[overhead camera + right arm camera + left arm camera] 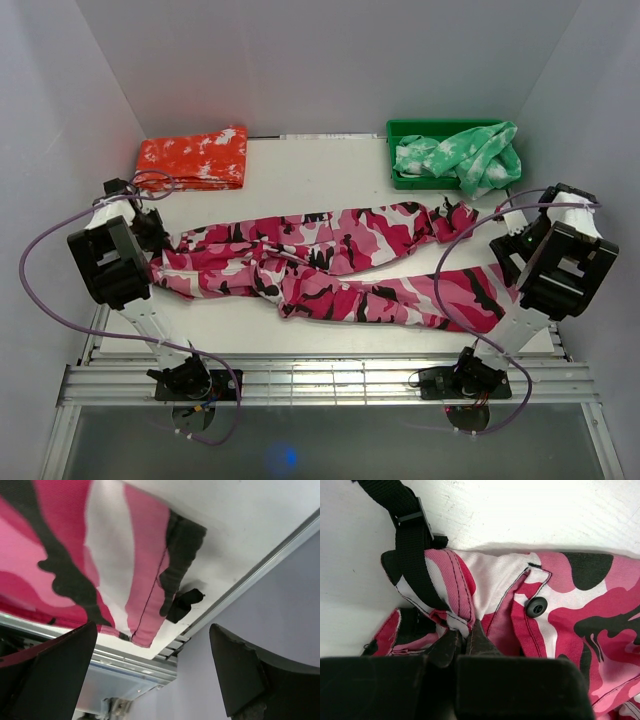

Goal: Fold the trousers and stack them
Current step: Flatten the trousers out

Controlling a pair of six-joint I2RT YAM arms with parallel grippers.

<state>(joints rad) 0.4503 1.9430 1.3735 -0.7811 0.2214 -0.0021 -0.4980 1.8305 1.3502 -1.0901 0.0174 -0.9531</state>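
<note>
The trousers (340, 265), pink-magenta camouflage with black and white patches, lie stretched across the table, waist at the left and both legs running right. My left gripper (152, 258) is at the waist end. In the left wrist view it (465, 632) is shut on a bunched fold of the waistband (455, 597), beside a dark button (536, 607) and a black strap (412, 535). My right gripper (520, 262) hovers over the near leg's end. In the right wrist view it (152, 626) stands wide open above the leg hem (145, 580), with nothing between its fingers (60, 670).
A folded orange-red garment (193, 158) lies at the back left. A green bin (420, 127) at the back right holds a green and white garment (470, 155). The table's right edge (260, 567) runs close to the leg hem. Walls close in on both sides.
</note>
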